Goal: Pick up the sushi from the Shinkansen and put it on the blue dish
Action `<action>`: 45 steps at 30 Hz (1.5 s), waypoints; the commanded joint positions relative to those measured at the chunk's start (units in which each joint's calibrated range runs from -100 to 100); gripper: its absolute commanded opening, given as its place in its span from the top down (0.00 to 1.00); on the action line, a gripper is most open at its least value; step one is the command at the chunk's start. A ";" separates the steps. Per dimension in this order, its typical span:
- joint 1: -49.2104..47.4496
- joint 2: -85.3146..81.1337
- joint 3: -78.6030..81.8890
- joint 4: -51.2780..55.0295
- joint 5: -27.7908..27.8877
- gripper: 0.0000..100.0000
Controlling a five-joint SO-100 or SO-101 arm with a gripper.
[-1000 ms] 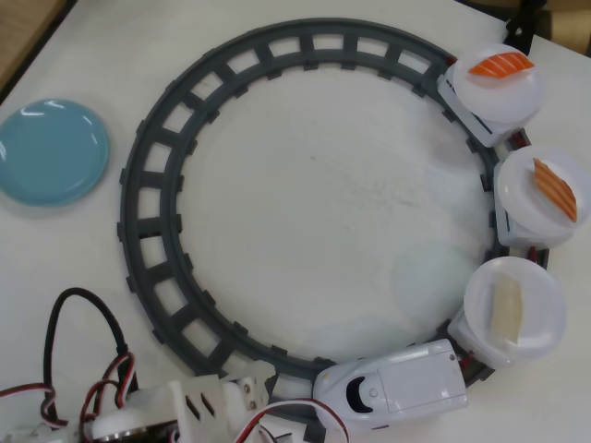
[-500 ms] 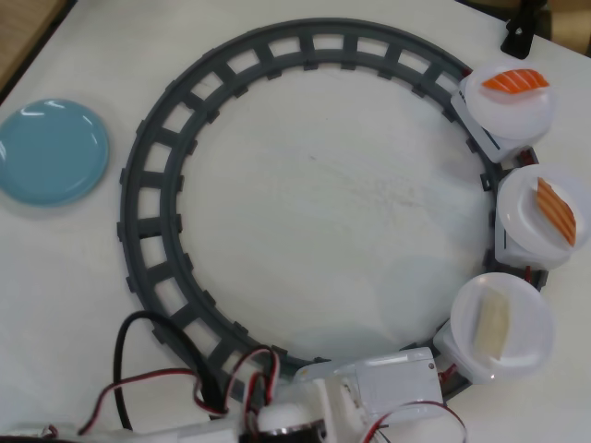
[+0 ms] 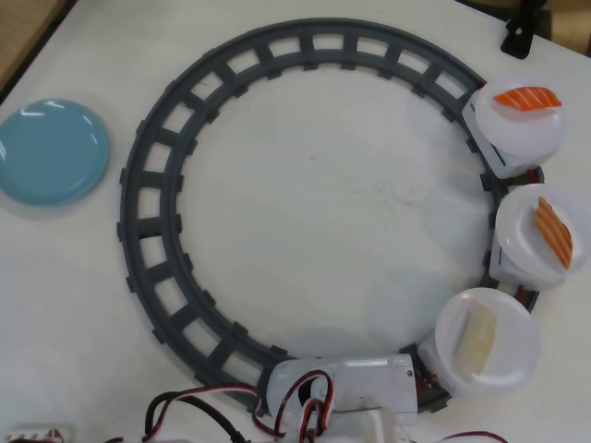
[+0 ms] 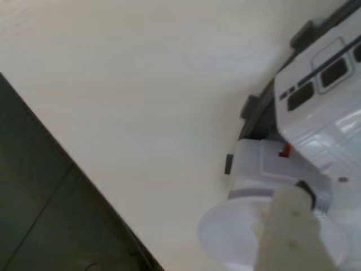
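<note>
One sushi [image 3: 478, 337] rests on the plate just behind the Shinkansen [image 3: 355, 383]; blue dish [image 3: 51, 151] well apart from it; claw state cannot be told.

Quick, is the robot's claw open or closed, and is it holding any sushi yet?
Gripper: cannot be told; neither view shows its fingers clearly. The pale sushi lies on its white plate behind the Shinkansen.
</note>
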 commanded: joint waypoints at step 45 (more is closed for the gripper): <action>-12.90 6.60 -0.16 -16.07 -12.16 0.69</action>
